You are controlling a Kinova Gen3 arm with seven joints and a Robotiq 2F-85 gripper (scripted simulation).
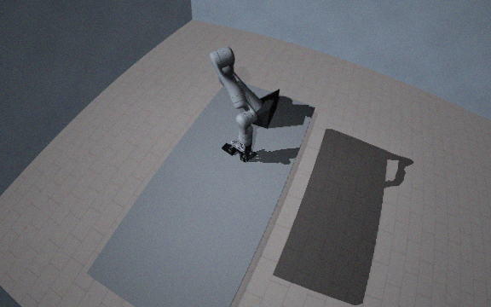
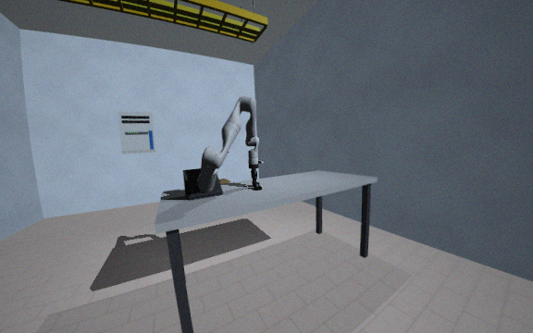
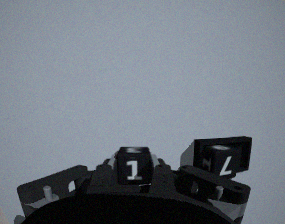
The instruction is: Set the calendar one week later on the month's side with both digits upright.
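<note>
The pincer is partly closed and pinching a dark cube whose face toward the wrist camera shows a white "1". Only the top of that cube rises above the gripper body; the fingers themselves are largely hidden behind the dark housing, so the exact contact cannot be made out. Just to the right of the pincer in the wrist view sits a second dark cube, tilted, with a "7" on its visible face. Low on the left of the pincer a dark slab-like part shows, with faint light marks; whether it is the tray cannot be told.

From the top, the pincer hangs straight down at the table, its tip at or just above the surface, with a small dark piece just beside it on the side away from the arm's shadow. From the exterior view the pincer is likewise down at the tabletop, with the arm arched above it.

Behind the pincer, by the arm's foot, stands a dark upright panel. The table is a long grey top on dark legs. The floor is pale tile and carries the table's shadow. The walls are blue-grey; one bears a poster, and a yellow grid hangs at the ceiling.
</note>
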